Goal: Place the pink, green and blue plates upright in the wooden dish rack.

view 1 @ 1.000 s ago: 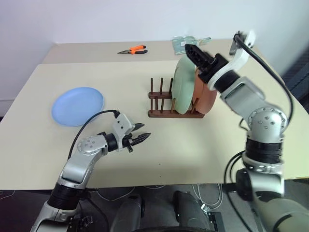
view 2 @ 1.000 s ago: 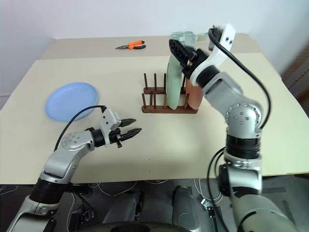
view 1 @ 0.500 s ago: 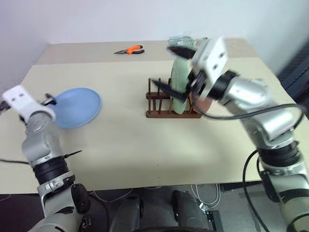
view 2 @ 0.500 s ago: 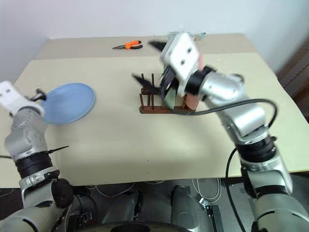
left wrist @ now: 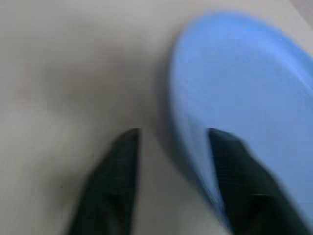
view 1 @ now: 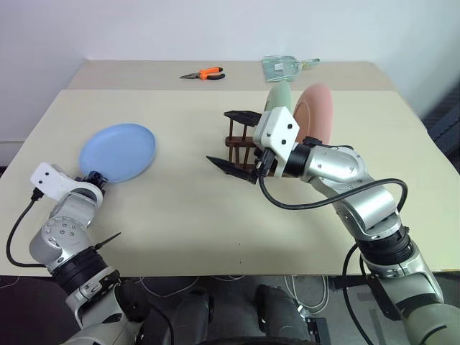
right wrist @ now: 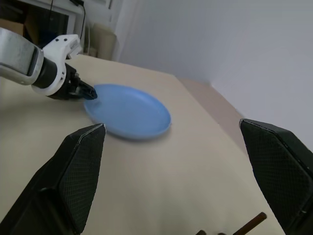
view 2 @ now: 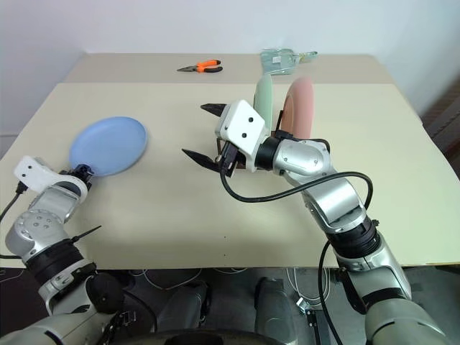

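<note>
The right arm reaches in from the near right toward the middle, its right end effector level and pointing left with fingers spread wide. The left arm rises at the near left, its left end effector pointing away, fingers slightly parted.

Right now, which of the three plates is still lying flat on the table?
The blue plate, flat near the left gripper. The green plate and pink plate already stand upright in the wooden dish rack.

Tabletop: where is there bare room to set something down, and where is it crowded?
Bare: the wide strip between the blue plate and the wooden dish rack, plus the near edge. Crowded: around the rack, with green plate, pink plate and right gripper.
</note>
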### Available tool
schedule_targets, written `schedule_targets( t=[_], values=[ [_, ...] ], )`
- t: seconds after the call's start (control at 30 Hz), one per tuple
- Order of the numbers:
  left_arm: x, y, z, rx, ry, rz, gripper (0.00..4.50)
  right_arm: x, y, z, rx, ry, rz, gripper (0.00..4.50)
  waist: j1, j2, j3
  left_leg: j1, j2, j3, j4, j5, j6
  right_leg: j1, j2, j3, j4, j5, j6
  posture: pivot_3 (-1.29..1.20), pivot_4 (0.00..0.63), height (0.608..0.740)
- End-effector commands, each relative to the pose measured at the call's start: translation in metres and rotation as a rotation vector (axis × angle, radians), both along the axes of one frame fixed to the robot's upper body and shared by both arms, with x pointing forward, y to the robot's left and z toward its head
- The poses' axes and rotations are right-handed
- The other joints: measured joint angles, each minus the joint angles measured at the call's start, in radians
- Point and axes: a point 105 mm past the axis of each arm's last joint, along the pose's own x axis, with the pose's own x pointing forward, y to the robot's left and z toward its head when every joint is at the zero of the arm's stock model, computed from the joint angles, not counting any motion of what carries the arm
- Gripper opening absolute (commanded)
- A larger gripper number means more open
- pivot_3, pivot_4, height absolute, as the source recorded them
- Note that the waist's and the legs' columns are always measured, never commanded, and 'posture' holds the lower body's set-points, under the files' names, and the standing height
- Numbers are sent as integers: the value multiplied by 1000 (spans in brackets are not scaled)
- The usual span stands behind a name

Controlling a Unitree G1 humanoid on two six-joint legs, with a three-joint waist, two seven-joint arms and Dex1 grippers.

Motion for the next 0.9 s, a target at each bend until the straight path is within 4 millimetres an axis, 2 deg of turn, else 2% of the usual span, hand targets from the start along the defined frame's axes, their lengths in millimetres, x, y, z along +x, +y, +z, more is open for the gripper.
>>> schedule_targets(
  t=[0.03, 0.13, 0.2, 0.27, 0.37, 0.43, 0.53, 0.7, 0.8, 0.9],
  values=[
    [6, -1, 10, 0, -39, -9, 71, -10, 3, 13, 22, -73, 15, 4500, 0, 0, 0, 0, 0, 0, 0, 0, 0, 0, 0, 0, 0, 0, 0, 0, 150, 740],
    [13, -7, 13, -15, -52, -39, 29, -8, 2, 14, 23, -84, -6, 4500, 1, 0, 0, 0, 0, 0, 0, 0, 0, 0, 0, 0, 0, 0, 0, 0, 150, 740],
    [20, -15, 21, 41, -78, -103, 29, -6, 1, 14, 19, -79, -10, 4500, 1, 0, 0, 0, 0, 0, 0, 0, 0, 0, 0, 0, 0, 0, 0, 0, 150, 740],
    [28, -28, 45, 181, -164, -191, 29, -5, 1, 12, 0, -68, -10, 4500, 2, 0, 0, 0, 0, 0, 0, 0, 0, 0, 0, 0, 0, 0, 0, 0, 150, 740],
    [32, -76, 99, 349, -399, -398, 29, -4, 5, 8, -106, -159, -7, 4500, 3, -1, 1, -1, 0, 0, 0, 0, 0, 0, 0, 0, -1, 0, -1, 0, 150, 740],
    [29, -101, 124, 407, -492, -497, 29, -2, 13, 3, -197, -263, -4, 4500, 0, -1, 1, -1, 0, 0, 0, 0, 0, 0, 0, 0, -2, 1, -1, 0, 150, 740],
    [24, -121, 150, 441, -572, -576, 29, 6, 24, -4, -300, -396, -8, 4500, -11, -1, 1, 0, 0, 1, -1, 0, -1, 0, 0, 0, -1, 1, -1, 0, 150, 740],
    [14, -136, 176, 461, -629, -663, 29, 25, 36, -13, -399, -513, -38, 4500, -31, -1, 1, 2, 1, 2, -9, 3, -5, -3, 0, 2, -1, 1, -1, 0, 150, 740],
    [10, -139, 182, 456, -637, -682, 0, 34, 36, -17, -435, -546, -60, 3648, -26, -1, 1, 1, 1, 1, -12, 7, -10, -6, 1, 2, 0, 1, -2, 0, 150, 740],
    [7, -140, 182, 452, -631, -690, 0, 41, 34, -16, -443, -569, -91, 2216, -25, -1, 1, 1, 1, 1, -12, 7, -10, -6, 1, 2, -1, 1, -2, 0, 150, 740]
  ],
)
